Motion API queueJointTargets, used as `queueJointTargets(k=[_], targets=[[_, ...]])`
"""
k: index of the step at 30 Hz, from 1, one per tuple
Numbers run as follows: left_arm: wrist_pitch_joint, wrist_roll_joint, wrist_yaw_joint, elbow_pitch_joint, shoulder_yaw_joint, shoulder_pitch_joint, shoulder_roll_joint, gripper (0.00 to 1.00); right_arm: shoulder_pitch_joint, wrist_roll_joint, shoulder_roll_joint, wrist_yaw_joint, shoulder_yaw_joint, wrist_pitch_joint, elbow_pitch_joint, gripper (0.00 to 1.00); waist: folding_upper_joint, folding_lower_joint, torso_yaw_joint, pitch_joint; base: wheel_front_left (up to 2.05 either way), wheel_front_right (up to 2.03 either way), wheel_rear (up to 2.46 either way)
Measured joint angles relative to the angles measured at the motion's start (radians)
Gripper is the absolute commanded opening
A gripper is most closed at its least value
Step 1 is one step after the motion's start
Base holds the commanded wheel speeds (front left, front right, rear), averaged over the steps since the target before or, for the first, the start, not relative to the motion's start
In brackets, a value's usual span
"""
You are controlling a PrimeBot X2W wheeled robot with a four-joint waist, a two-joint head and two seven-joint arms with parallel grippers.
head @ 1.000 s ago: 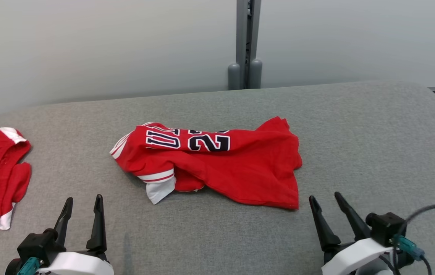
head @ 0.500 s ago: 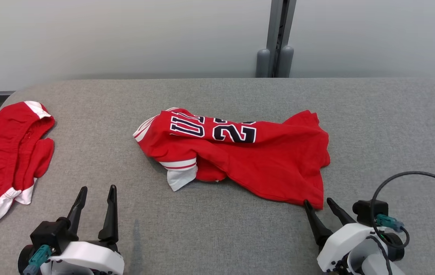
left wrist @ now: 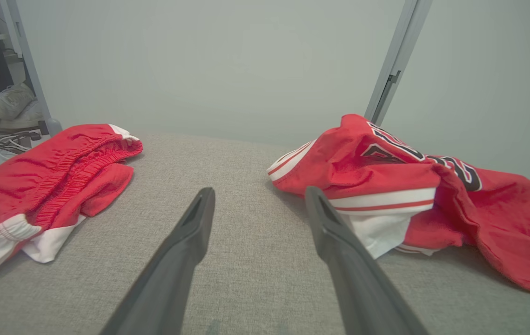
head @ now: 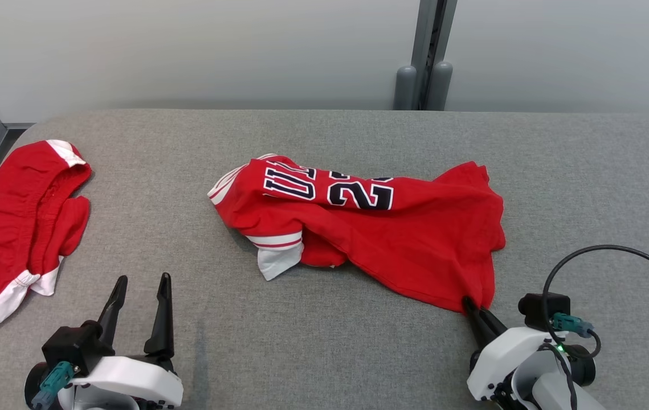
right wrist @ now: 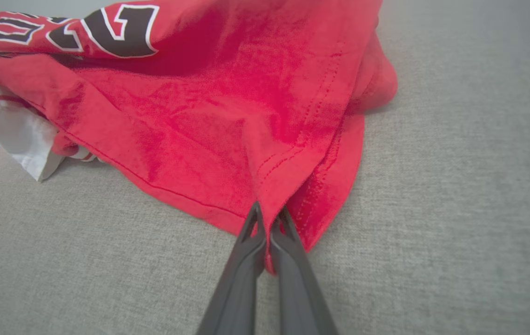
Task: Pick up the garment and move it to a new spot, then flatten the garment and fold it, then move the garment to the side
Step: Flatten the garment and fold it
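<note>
The right fingers [head: 475, 310] are pinched tight on the near right corner of the jersey [head: 370, 228]. The right wrist view shows a fold of red hem caught between their tips, the cloth puckering up and away from the grip. The jersey lies in a crumpled heap about the middle of the bench [head: 324, 353], with its lettering and number along the far side and a white-banded sleeve sticking out at the near left. Apart from that pinched corner, all of it rests on the bench, and nothing looks lifted.

The left fingers [head: 160, 313] stand spread wide with nothing between them, over bare bench at the near left. They point into the gap between the jersey and a pair of red shorts [head: 11, 228] lying at the left edge (those seem no part of this job, though I cannot be sure).

As I judge it, the task is at its very start: the grasp for the first pick-up is made, and that is all. The lift and the carry to a new spot are left to do, then the spreading flat, the folding and the final shift to the side. A hold on one corner will likely drag the heap more than raise it, so the free left fingers may be wanted on another edge. Bare bench for a new spot shows to the right and on the near side.
</note>
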Motion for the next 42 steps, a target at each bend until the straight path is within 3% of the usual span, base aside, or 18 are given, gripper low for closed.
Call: queueJointTargets(k=[7,12,23,34,35,36,38,42], targets=[[0.000,0.000,-0.003,0.001,-0.001,0.001,0.000,1.00,-0.008,0.026,-0.017,0.000,0.018,-0.009,-0.019,0.00,0.0000,0.0000,-0.022,-0.008,0.00,0.00,0.00],[0.000,0.000,-0.003,0.001,-0.019,0.004,0.000,1.00,0.001,0.040,-0.072,0.000,-0.002,-0.011,-0.069,0.00,0.0000,0.0000,-0.047,-0.019,0.00,0.00,0.00],[0.000,-0.016,-0.003,0.010,-0.045,0.019,0.013,1.00,0.064,0.026,-0.167,0.000,-0.135,-0.012,-0.140,0.00,0.0000,0.0000,-0.101,-0.022,0.00,0.00,0.00],[0.000,-0.034,-0.003,0.030,-0.074,0.016,0.037,1.00,0.118,-0.069,-0.191,0.000,-0.318,-0.012,-0.158,0.02,0.0000,0.0000,-0.114,-0.012,0.00,0.00,0.00],[0.000,-0.035,-0.003,0.030,-0.076,0.015,0.038,1.00,0.120,-0.078,-0.186,0.000,-0.330,-0.013,-0.160,0.31,0.0000,0.0000,-0.112,-0.011,0.00,0.00,0.00],[0.000,-0.035,-0.003,0.031,-0.077,0.014,0.039,1.00,0.123,-0.089,-0.178,0.000,-0.341,-0.012,-0.160,0.40,0.0000,0.0000,-0.111,-0.010,0.00,0.00,0.00],[0.000,-0.038,-0.003,0.032,-0.076,0.011,0.041,1.00,0.131,-0.106,-0.163,0.000,-0.355,-0.012,-0.161,1.00,0.0000,0.0000,-0.109,-0.006,0.00,0.00,0.00],[0.000,-0.041,-0.003,0.035,-0.077,0.000,0.041,1.00,0.134,-0.132,-0.137,0.000,-0.382,-0.012,-0.167,1.00,0.0000,0.0000,-0.103,-0.004,0.00,0.00,0.00]])
